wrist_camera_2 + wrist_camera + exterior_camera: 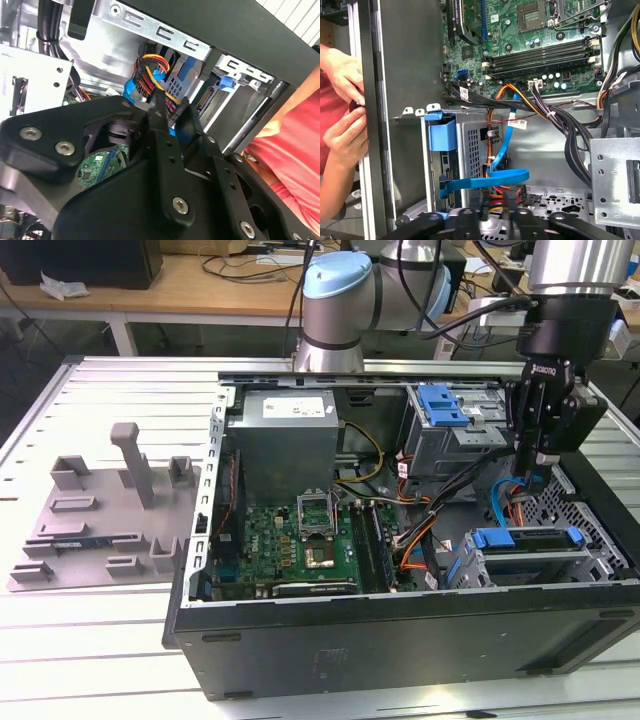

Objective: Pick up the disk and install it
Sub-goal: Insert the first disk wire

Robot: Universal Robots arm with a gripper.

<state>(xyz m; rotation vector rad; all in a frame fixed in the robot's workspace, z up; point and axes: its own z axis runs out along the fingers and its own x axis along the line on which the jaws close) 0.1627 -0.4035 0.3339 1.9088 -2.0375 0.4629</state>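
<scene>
The disk (525, 538), grey with a blue carrier bracket, lies flat in the drive bay at the near corner of the open computer case (400, 630), on the exterior view's right. In the first wrist view its blue bracket end (442, 132) shows at the cage's edge. My gripper (531, 468) hangs just above and behind the disk, pointing down into the case. Its black fingers (161, 135) stand a small gap apart in both wrist views, with nothing between them. A blue data cable (490, 180) and orange-yellow power wires (495, 200) lie right under the fingertips.
A person's hands (342, 125) are held together beyond the case's outer wall, and a red sleeve (295, 150) is close by. The motherboard (300, 540), the grey power supply (285, 440), an upper bay with a blue latch (445, 405) and cable bundles (560, 120) crowd the case. A grey fixture (100, 510) sits on the table.
</scene>
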